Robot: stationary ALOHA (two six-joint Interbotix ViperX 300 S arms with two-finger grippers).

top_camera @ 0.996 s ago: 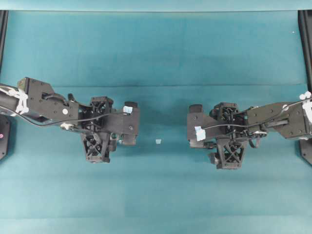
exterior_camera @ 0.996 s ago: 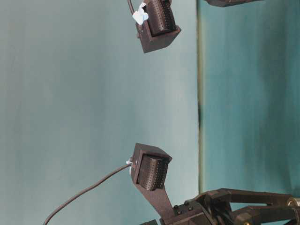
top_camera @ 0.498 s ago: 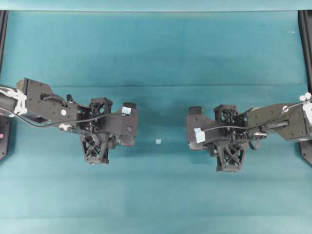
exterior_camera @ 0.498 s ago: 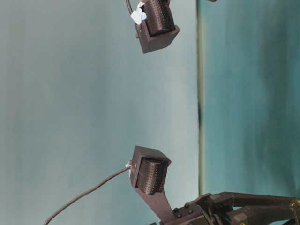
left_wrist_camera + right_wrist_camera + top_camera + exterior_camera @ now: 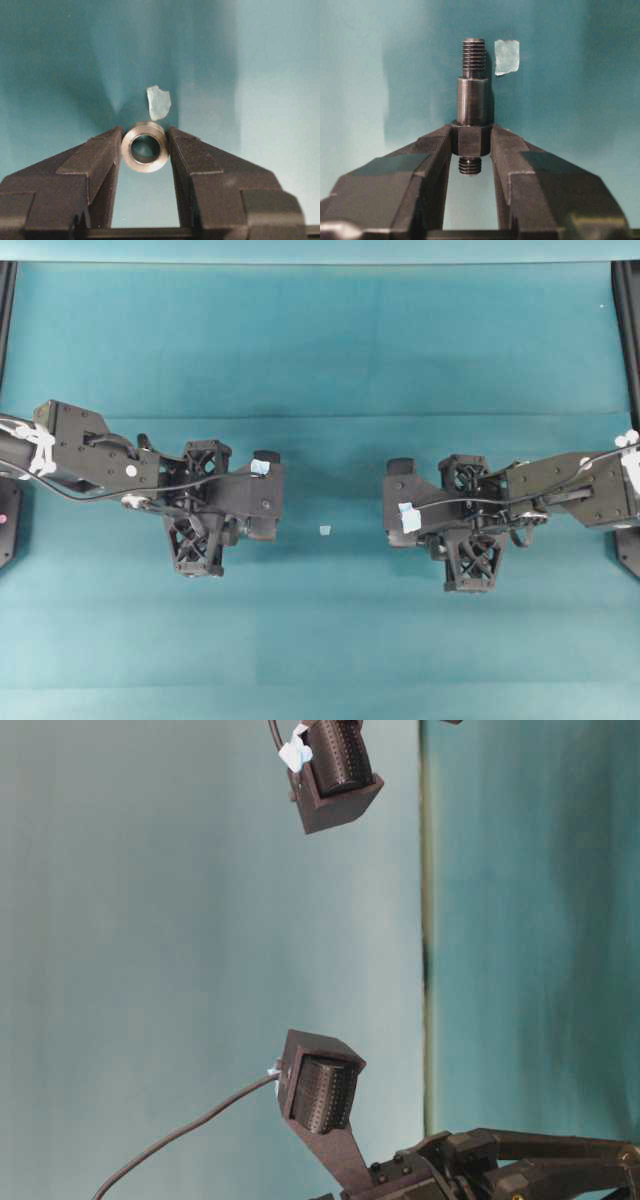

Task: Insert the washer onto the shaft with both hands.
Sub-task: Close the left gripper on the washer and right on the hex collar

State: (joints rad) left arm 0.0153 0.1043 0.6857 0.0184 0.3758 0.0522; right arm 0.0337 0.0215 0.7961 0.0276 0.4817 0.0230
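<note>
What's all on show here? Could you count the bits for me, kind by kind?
Pincers: 2, the left pincer and the right pincer
Metal rings: 1, the washer, gripped by the left pincer
Metal rods: 1, the shaft, gripped by the right pincer
Tape scraps lying on the table: 1, the tape scrap
Total: 5

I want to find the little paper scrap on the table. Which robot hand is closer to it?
About the same, maybe the left. The tape scrap lies between them: left gripper holding the washer on one side, right gripper holding the shaft on the other.
</note>
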